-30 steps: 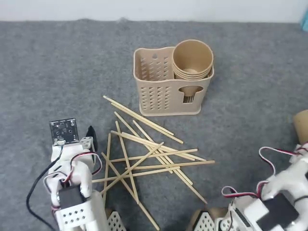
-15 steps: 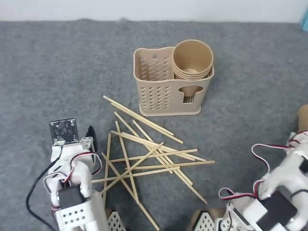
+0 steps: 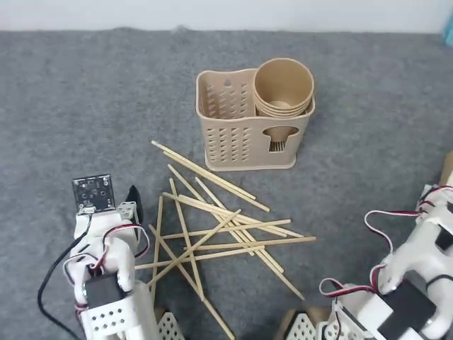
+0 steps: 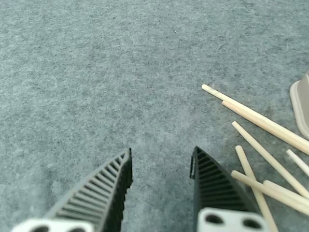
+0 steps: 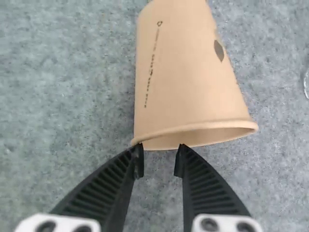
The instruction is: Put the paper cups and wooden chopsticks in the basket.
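Observation:
A beige slotted basket stands in the middle of the grey mat, with a stack of paper cups in one compartment. Several wooden chopsticks lie crossed in front of it. My left gripper hovers open over bare mat, just beside the chopstick ends. A loose paper cup lies on its side, and a sliver of it shows at the edge of the high view. My right gripper is open only narrowly, its tips right at the cup's rim with nothing between them.
The grey mat covers the table up to a pale wall at the back. A corner of the basket shows in the left wrist view. The right arm's white body and cables sit at the near right corner.
The right arm has moved forward and a little to the left, and less of the loose cup shows at the right edge in the high view. The left arm, basket and chopsticks have not moved.

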Controlling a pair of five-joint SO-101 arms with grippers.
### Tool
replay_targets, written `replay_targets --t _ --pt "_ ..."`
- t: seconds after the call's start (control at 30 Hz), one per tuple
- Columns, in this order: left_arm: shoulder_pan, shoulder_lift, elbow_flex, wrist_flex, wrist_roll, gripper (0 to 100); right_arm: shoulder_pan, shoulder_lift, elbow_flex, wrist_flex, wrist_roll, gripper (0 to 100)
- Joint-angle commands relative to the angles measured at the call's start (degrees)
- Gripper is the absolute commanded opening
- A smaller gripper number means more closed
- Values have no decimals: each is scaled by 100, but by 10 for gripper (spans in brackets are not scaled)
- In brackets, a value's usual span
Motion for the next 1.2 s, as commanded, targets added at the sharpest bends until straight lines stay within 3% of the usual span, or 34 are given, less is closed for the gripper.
replay_targets --t 0.0,0.17,0.53,1.0,1.17 --pt "9 -35 -22 -167 26 188 -312 -462 -448 708 -53 130" --pt "9 -35 -22 -167 26 188 -462 -1042 -457 954 -79 130" --pt "9 -35 -22 -167 26 188 -295 -1103 -123 365 -211 131" --pt "0 -35 -22 -158 26 188 -286 207 202 -1789 -246 131" --pt "0 -35 -22 -158 26 188 -277 549 202 -1903 -255 131"
